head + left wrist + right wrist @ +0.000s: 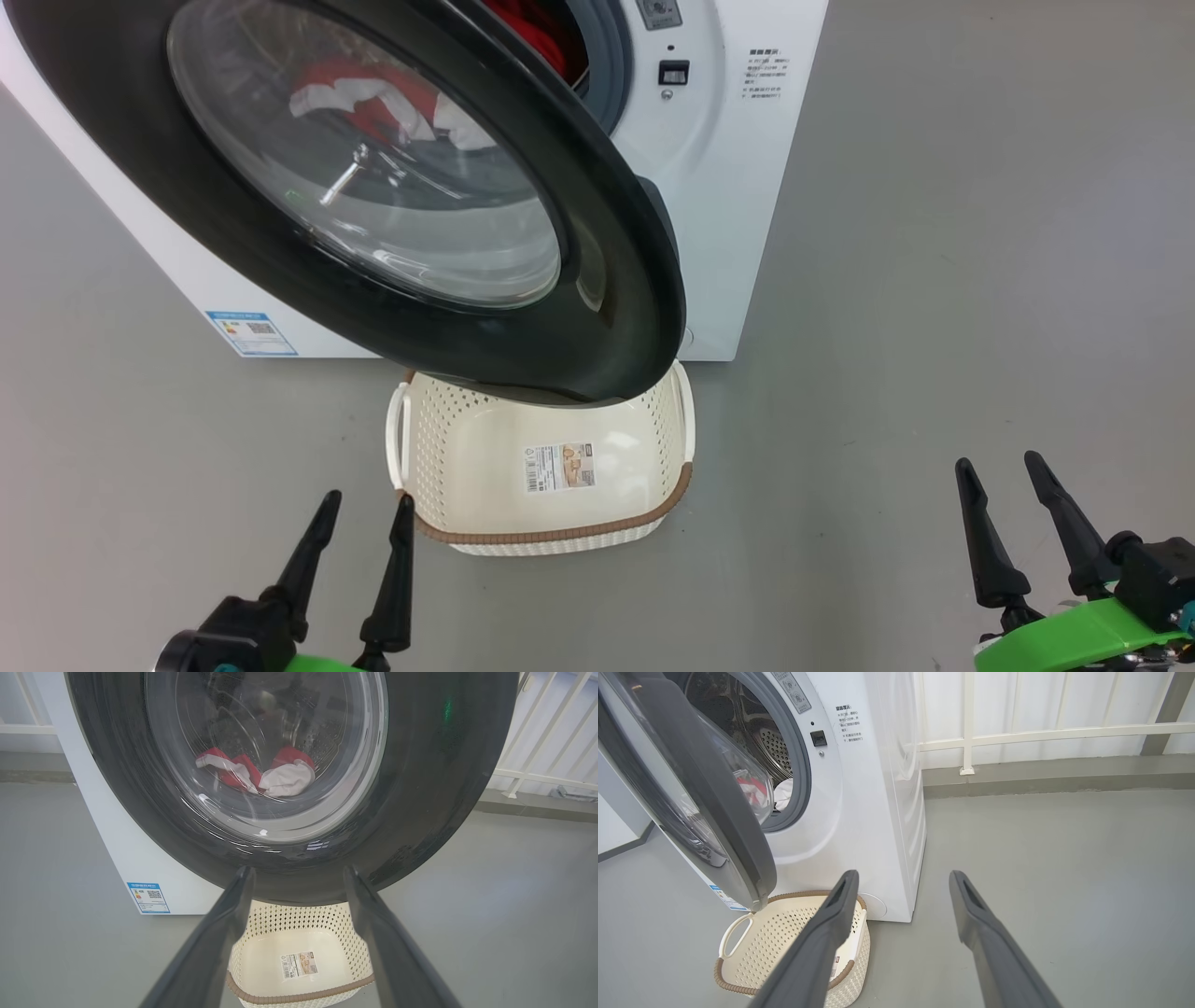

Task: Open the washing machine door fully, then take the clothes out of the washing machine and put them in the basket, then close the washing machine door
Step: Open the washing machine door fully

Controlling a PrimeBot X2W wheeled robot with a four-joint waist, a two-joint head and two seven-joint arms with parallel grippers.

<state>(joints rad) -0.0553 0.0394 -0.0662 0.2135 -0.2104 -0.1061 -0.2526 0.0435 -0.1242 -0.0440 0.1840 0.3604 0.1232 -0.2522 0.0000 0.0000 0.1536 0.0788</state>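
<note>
The white washing machine (738,187) (873,812) stands ahead with its door (597,280) (430,788) (733,826) swung partly open, the black rim hanging over the basket. Red and white clothes (373,98) (261,772) (749,791) lie in the drum, seen through the glass. The cream basket (467,457) (261,966) (775,933) sits on the floor under the door and holds nothing. My left gripper (366,515) (299,875) is open, low at the left, close to the basket's near left corner. My right gripper (1002,473) (903,879) is open over bare floor to the right.
Grey floor (980,280) stretches wide to the right of the machine. A white railing (1017,735) and a low kerb run along the wall behind. A blue label (250,333) marks the machine's lower left front.
</note>
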